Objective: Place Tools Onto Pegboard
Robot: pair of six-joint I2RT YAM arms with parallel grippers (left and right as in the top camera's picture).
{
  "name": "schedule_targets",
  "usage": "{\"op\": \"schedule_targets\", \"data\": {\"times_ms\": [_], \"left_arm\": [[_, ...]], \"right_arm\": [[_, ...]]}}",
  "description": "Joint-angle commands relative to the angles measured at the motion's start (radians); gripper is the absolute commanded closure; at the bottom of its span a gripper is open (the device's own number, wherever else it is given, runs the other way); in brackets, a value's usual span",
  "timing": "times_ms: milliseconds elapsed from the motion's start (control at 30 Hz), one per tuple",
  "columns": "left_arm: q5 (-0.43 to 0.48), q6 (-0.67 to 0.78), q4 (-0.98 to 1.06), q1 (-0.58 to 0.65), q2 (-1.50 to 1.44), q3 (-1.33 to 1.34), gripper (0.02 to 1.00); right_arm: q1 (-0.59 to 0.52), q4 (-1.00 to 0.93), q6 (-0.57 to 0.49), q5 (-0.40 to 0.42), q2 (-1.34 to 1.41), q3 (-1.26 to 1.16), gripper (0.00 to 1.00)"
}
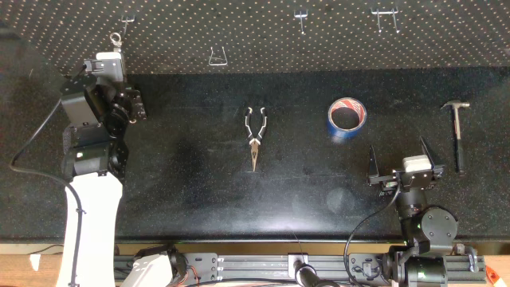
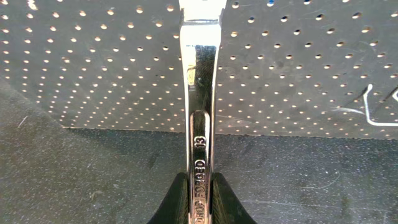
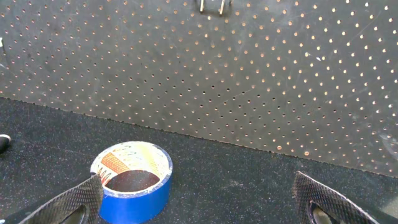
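A chrome combination wrench point(image 2: 200, 93) stands upright, clamped between my left gripper's point(image 2: 200, 200) black fingers, its upper end against the dotted pegboard point(image 2: 93, 62). From above, the left gripper point(image 1: 114, 57) is at the board's lower left edge with the wrench's ring end point(image 1: 117, 37) poking over the board. My right gripper point(image 1: 398, 162) rests open near the front right, and its wrist view has the blue tape roll point(image 3: 134, 180) just ahead of its spread fingers. Pliers point(image 1: 255, 131), tape roll point(image 1: 347, 118) and hammer point(image 1: 457, 135) lie on the black mat.
Wire hooks hang on the pegboard point(image 1: 255, 32): one far left point(image 1: 127, 16), a loop hook point(image 1: 217, 57) at the centre, two more at the upper right point(image 1: 301, 16) point(image 1: 385, 16). A hook point(image 2: 376, 115) is beside the wrench. Open mat lies between the tools.
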Motion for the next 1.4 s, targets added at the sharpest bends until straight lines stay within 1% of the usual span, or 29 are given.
{"op": "schedule_targets", "data": {"times_ms": [33, 767, 1400], "left_arm": [[0.031, -0.021, -0.014, -0.005, 0.002, 0.005, 0.989], [0.031, -0.021, 0.031, -0.011, 0.082, 0.005, 0.989], [0.031, -0.021, 0.171, -0.011, 0.201, 0.005, 0.989]], "right_arm": [[-0.005, -0.007, -0.006, 0.008, -0.010, -0.003, 0.007], [-0.005, -0.007, -0.006, 0.008, -0.010, -0.003, 0.005], [-0.005, -0.007, -0.006, 0.008, -0.010, -0.003, 0.005]]}}
